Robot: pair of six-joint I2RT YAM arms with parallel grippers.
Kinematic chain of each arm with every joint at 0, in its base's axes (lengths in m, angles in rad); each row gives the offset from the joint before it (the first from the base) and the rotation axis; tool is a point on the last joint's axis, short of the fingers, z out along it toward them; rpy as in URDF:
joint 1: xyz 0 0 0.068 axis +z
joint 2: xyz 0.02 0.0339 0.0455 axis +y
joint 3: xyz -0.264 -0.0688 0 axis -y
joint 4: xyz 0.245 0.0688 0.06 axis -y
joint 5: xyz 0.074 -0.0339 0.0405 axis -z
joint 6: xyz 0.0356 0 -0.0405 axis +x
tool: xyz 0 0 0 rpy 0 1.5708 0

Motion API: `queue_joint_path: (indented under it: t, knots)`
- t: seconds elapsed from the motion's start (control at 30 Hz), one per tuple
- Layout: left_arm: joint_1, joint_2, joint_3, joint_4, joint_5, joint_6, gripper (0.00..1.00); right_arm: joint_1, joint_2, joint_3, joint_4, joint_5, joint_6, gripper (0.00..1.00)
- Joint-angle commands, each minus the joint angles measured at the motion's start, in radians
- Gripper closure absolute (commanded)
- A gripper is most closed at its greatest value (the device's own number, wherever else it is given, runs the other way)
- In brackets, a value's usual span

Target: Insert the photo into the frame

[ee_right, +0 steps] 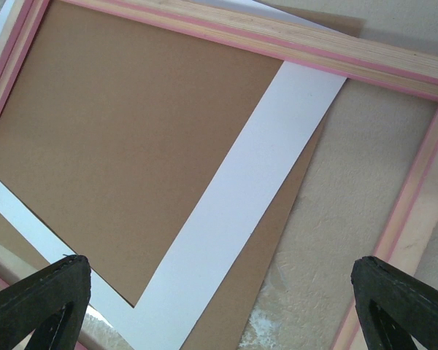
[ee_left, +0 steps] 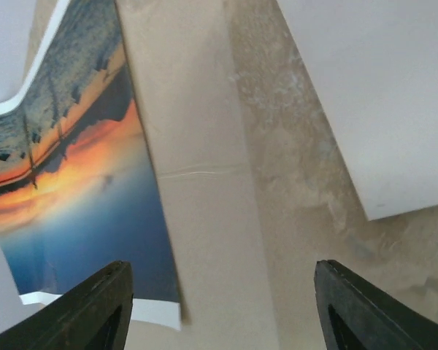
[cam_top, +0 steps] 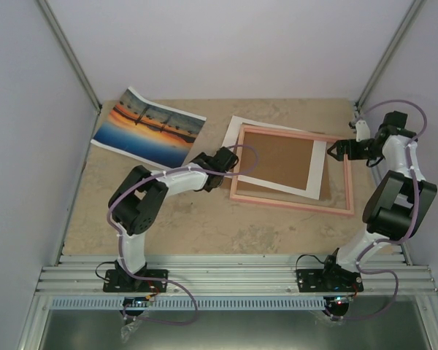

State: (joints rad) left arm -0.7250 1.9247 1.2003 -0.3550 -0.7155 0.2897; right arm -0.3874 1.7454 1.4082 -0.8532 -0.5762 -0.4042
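- My left pincer (ee_left: 220, 267) stood open with nothing between its fingers, over bare table (cam_top: 204, 219) between the photo (cam_top: 147, 128) and the frame (cam_top: 292, 205).
- My right pincer (ee_right: 219, 260) gaped wide too, empty, above the frame's right part.
- The photo lay face up at the far left, one end curling, well apart from the frame.
- The frame lay flat, right of centre, over a skewed brown board with white border (cam_top: 281, 164).

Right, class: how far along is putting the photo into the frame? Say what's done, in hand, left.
Done: nothing visible; the photo lies face up, apart from the frame. In hand: nothing; left fingers and right fingers are open and empty. Left: pick up the photo and fit it in the frame.
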Motion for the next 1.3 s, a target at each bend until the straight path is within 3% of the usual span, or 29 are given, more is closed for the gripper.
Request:
queue_joint_path:
  t: [0.0,0.23,0.4,0.57,0.7,0.9,1.03,1.27]
  knots:
    - [-0.001,0.071,0.000,0.028,0.019,-0.011,0.27,0.001,-0.006,0.012,-0.008,-0.024,-0.013,0.02]
    - [0.045,0.181,0.071,0.014,-0.006,0.000,0.25,0.001,-0.004,0.018,-0.013,-0.018,-0.007,0.02]
    - [0.105,0.256,0.148,-0.080,-0.001,-0.009,0.24,0.001,0.004,0.032,-0.015,-0.012,-0.004,0.02]
    - [0.122,0.310,0.198,-0.170,-0.013,-0.031,0.29,0.001,0.011,0.043,-0.019,-0.016,0.002,0.02]
    - [0.122,0.324,0.201,-0.177,-0.030,-0.039,0.42,0.000,0.011,0.041,-0.017,-0.015,0.003,0.02]
    - [0.122,0.315,0.193,-0.149,-0.063,-0.014,0.82,-0.001,0.011,0.036,-0.018,-0.023,0.003,0.02]
    - [0.122,0.298,0.199,-0.126,-0.077,0.005,0.98,0.000,0.005,0.033,-0.014,-0.038,-0.001,0.02]
    - [0.114,0.223,0.227,-0.130,-0.002,0.003,1.00,0.010,-0.011,0.016,-0.002,-0.117,0.015,0.02]
